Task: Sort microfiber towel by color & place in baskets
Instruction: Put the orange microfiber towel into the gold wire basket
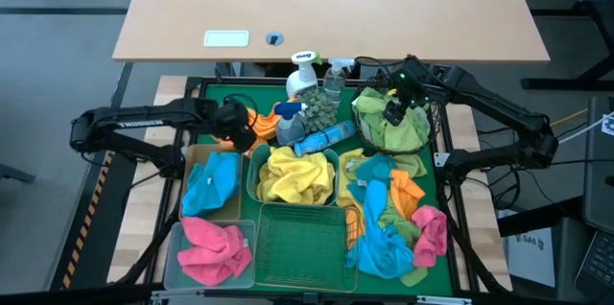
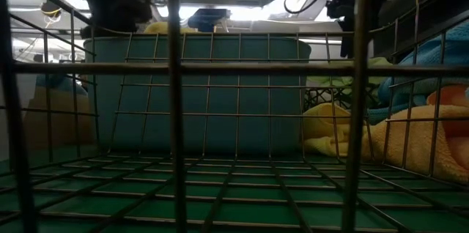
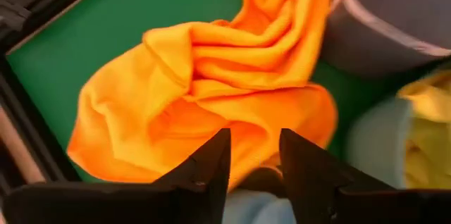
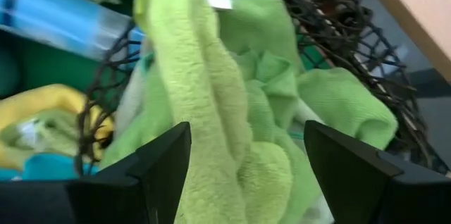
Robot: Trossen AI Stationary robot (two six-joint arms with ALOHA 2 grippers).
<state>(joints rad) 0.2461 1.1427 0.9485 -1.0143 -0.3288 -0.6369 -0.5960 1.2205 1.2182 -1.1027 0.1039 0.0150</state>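
From above, the left gripper (image 1: pixel 233 121) hangs over an orange towel (image 1: pixel 257 123) near the green mat's (image 1: pixel 216 94) far left corner, while the right gripper (image 1: pixel 395 104) hovers above the round black mesh basket (image 1: pixel 434 113) of green towels (image 1: pixel 389 125) at the far right. Table-level, green wire basket (image 2: pixel 220 64) bars front the teal tub (image 2: pixel 198 94). The left wrist shows fingers (image 3: pixel 204 171) parted, gripping nothing, above orange cloth. The right wrist shows jaws spread wide over green towels.

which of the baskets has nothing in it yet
The green wire basket at the near edge, between the clear bin of pink towels and the loose pile. The other four each hold towels: blue, yellow, green and pink.
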